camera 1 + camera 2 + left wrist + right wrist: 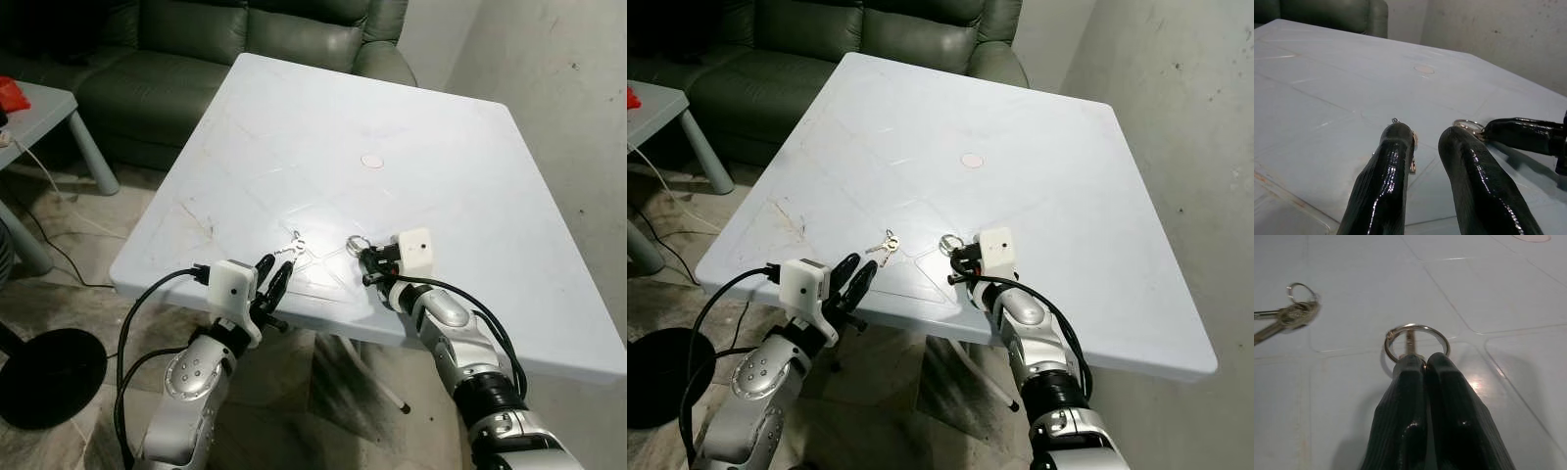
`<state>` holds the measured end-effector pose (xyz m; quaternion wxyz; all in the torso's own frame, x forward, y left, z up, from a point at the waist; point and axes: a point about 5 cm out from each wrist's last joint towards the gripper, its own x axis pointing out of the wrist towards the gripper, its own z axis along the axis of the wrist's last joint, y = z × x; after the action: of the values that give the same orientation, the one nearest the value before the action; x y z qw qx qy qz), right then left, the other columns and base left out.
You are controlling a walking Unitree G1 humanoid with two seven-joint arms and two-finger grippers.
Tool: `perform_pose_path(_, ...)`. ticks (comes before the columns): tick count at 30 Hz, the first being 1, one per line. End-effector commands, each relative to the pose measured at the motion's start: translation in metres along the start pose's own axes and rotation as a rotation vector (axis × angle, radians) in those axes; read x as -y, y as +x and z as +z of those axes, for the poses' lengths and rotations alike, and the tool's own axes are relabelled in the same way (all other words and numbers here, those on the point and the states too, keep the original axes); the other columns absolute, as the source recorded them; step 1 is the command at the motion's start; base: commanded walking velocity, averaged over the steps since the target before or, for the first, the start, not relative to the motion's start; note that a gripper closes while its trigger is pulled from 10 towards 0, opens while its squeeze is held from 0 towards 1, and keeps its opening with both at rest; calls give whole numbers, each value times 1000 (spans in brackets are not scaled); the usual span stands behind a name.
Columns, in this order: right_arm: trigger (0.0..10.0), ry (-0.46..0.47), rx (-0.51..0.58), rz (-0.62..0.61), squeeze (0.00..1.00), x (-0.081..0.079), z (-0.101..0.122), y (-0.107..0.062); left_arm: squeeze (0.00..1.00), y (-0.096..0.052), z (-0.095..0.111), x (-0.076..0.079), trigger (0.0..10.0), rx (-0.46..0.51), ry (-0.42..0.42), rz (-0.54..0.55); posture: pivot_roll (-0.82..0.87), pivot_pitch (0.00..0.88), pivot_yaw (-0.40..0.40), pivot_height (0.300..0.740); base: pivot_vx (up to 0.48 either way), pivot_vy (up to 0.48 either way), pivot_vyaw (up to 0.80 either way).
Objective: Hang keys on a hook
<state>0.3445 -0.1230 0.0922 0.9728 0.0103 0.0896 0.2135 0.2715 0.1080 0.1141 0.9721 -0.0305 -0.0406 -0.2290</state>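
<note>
The table (294, 127) is a pale bluish white, scuffed with faint brownish marks near its front edge and bearing one small pinkish-white disc (371, 160), and silvery keys lie on it beside a bright chrome ring (1417, 341) held in the right gripper. Both the left gripper (270, 275) and the right gripper (1423, 363) have glossy black fingers (each topped by a white box at the wrist), on silver arms trailing black cables. Behind stands a dark green sofa (196, 49), with a light grey side table (44, 108) carrying something red (12, 93), and a black round base (49, 377) on the mottled grey-brown floor (88, 264).
</note>
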Motion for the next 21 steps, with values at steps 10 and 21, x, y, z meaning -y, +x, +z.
perform_pose_path(10,0,159,140,-58,0,17,20,-4,0,4,0,-2,10000,1,-6,8,69,106,-126,740,0,0,0)
perform_pose_path(21,0,156,397,-97,0,33,60,-13,0,22,14,-27,10000,55,-26,121,59,67,-116,740,0,0,0)
